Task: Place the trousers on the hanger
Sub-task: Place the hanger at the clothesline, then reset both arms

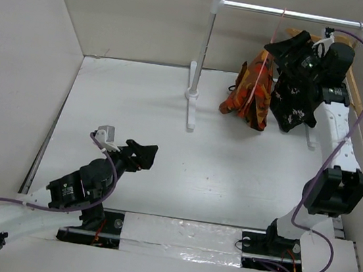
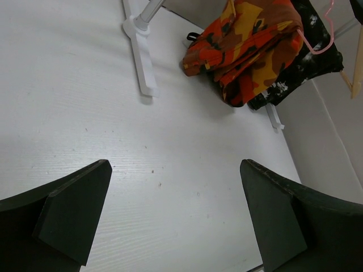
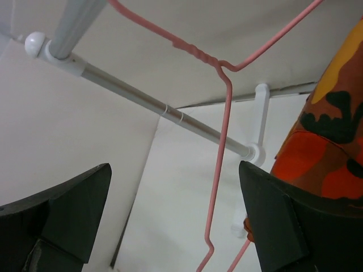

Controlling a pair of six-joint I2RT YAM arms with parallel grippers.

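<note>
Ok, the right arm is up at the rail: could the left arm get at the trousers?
Probably, at a stretch: only bare table lies between the open left gripper and the trousers, the rack's foot off to one side.

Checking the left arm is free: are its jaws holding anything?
No, its jaws stand wide apart over the table with nothing between them, and the trousers are well beyond them.

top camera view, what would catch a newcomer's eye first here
The bright orange camouflage trousers hang on a pink wire hanger from the white rail at the back right, beside a black speckled garment. The right gripper is up there, open; the left gripper sits open, low at front left.
</note>
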